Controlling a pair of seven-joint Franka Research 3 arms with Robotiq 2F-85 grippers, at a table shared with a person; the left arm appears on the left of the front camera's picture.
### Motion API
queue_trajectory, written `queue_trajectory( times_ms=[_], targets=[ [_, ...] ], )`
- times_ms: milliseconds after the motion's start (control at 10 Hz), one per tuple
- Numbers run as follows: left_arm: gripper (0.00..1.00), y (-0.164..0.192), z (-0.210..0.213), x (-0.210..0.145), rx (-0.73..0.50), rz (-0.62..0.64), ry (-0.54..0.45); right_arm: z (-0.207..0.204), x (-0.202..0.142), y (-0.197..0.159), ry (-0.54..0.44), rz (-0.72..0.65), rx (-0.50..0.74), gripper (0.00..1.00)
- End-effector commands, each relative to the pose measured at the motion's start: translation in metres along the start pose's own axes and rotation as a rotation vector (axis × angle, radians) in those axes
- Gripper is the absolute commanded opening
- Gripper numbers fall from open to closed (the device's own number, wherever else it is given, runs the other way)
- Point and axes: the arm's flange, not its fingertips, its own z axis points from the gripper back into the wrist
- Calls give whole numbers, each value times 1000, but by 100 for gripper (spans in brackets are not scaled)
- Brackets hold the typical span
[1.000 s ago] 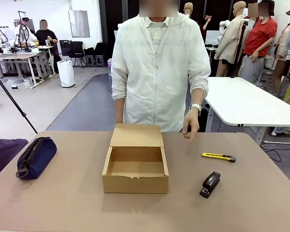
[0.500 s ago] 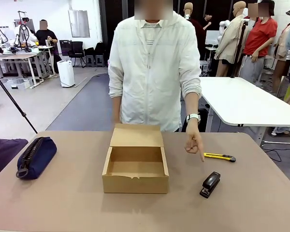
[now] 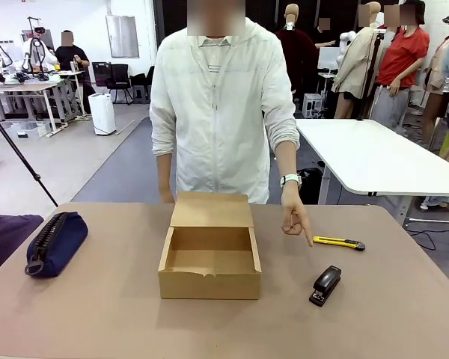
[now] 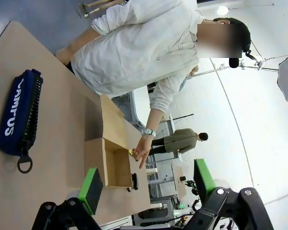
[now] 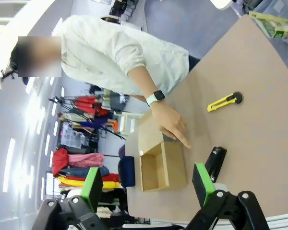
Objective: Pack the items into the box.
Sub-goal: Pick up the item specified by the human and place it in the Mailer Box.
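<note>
Front view showed a yellow utility knife on the desk beyond the stapler. A person's hand hung between box and knife, forefinger pointing down. The left tool and right tool stood wide and empty. The open box lay ahead of both, the pouch far ahead-left of the left tool, and the stapler just past the right tool's pad.

Well ahead of the right gripper, 1 white table stands on grey floor; far ahead of the left gripper, black chairs, a workbench and white wall
</note>
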Motion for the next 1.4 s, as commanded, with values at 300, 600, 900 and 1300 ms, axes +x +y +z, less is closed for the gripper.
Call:
queue_trajectory(
  times_ms=[300,600,900,1300],
  targets=[
    [100,-1,-1,2,-19,-19,-6,-194,-55,33,554,332,-424,100],
    [100,-1,-1,2,-19,-19,-6,-278,-156,33,789,713,-721,100],
    [100,-1,-1,2,-19,-19,-6,-270,-160,36,611,810,-818,100],
    [100,-1,-1,2,-19,-19,-6,-284,-176,34,781,807,-789,100]
  ],
)
